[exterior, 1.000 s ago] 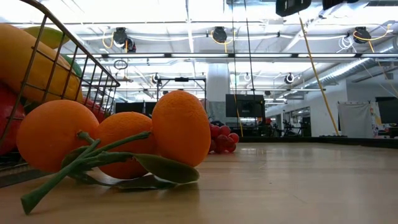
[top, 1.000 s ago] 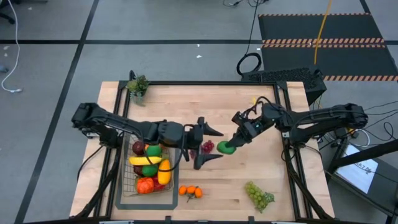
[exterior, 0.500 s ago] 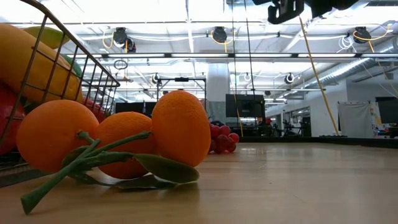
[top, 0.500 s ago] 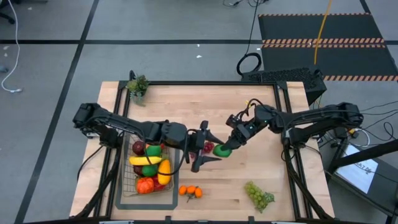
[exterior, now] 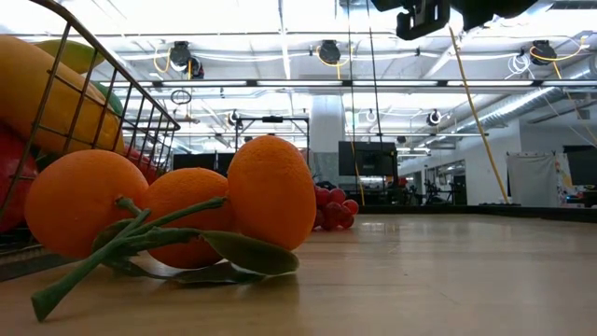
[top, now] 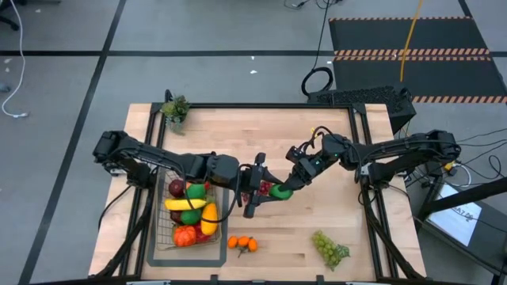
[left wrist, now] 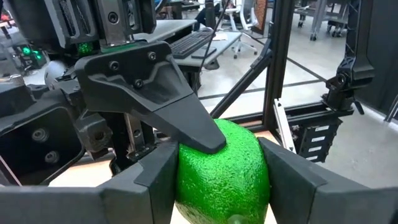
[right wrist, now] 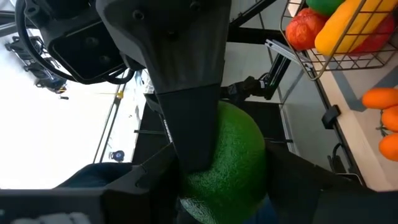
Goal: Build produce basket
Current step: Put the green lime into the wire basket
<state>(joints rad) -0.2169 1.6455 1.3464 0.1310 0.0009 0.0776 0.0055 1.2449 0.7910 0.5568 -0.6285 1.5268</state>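
Mid-air handover over the middle of the tabletop: the right gripper (top: 279,190) is clamped on a round, pebbly-skinned green toy lime (top: 280,191), and the left gripper (top: 264,191) has its two dark fingers (left wrist: 152,180) drawn in against the same fruit from the opposite side, so both hold it at once. This is the risky beat, as I read it. If the right gripper lets go before the left has a firm hold, that round lime could pop out, drop to the wood and roll off towards the bunch of green grapes (top: 329,248) near the front right. If both pull while clamped, the fruit may twist in the pads or the fingers may knock each other, since they sit crossed around it. Then comes the carry: the shallow grey wire basket (top: 162,237) at the near left already holds a yellow banana (top: 184,204), a red apple (top: 184,235) and more, so a lime set on top could tumble out over the low rim. A cluster of three oranges with green leaves (top: 242,244) lies just beside the basket's right edge, and small red grapes (top: 263,187) sit under the meeting grippers, both easy to brush. The tabletop (top: 317,142) is pale wooden planking in a dark metal frame, with a small potted leafy sprig (top: 175,108) at the far left corner. Around it, grey floor with dark tape lines, a black mat with striped edging (top: 412,55) at far right, and a bright workshop hall beyond.
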